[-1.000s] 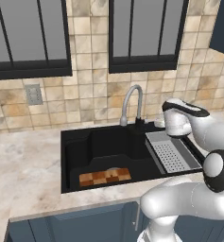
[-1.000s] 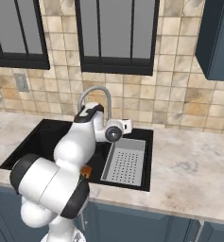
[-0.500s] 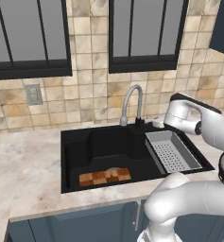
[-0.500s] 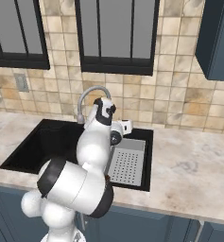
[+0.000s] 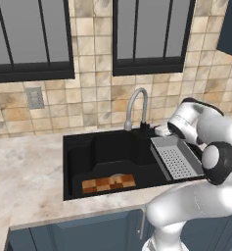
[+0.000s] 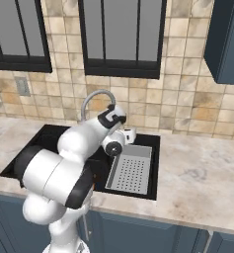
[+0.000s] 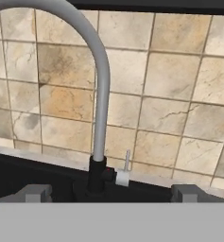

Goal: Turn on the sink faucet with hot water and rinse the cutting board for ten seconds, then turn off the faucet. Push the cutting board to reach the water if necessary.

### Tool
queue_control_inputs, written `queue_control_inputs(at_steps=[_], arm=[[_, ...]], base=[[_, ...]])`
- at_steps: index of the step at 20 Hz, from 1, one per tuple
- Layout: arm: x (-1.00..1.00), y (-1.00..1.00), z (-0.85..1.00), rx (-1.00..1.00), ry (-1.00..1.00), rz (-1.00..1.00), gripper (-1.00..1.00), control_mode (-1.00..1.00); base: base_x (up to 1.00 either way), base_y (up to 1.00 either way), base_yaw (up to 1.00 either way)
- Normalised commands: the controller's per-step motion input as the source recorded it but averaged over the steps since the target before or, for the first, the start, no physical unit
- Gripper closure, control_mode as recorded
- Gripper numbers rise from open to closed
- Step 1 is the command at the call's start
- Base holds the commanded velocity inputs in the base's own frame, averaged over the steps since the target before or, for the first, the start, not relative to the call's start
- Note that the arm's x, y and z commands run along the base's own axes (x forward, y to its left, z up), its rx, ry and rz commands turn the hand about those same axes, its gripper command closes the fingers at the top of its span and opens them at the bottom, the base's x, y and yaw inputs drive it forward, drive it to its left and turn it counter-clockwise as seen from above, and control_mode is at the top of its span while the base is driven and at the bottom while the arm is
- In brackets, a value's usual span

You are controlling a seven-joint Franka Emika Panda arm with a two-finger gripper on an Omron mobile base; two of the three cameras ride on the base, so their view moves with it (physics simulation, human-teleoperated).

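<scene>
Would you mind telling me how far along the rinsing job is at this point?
Nothing looks done yet: no water runs from the sink faucet, and the cutting board lies dry at the front of the sink. In hand: the open gripper faces the faucet's small lever without touching it. Left: turning on hot water, rinsing the board, perhaps pushing it under the spout, and shutting off.
</scene>
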Motion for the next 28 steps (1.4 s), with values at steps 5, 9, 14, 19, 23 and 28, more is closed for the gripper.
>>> queue_control_inputs(at_steps=[5,9,14,19,23,28], arm=[[0.00,0.00,-0.10,0.00,0.00,0.00,-1.00,-1.00],[0.06,0.00,-0.15,0.00,0.00,0.00,-1.00,-1.00],[0.15,0.00,0.00,0.00,-0.02,0.00,-1.00,-1.00],[0.26,0.00,0.00,0.01,-0.04,0.00,-1.00,-1.00],[0.15,0.00,0.00,0.01,-0.01,0.00,-1.00,-1.00],[0.01,0.00,-0.07,0.01,0.00,0.00,-1.00,-1.00]], base=[[0.00,0.00,0.00],[0.00,0.00,0.00],[0.00,0.00,0.00],[0.00,0.00,0.00],[0.00,0.00,0.00],[0.00,0.00,0.00]])
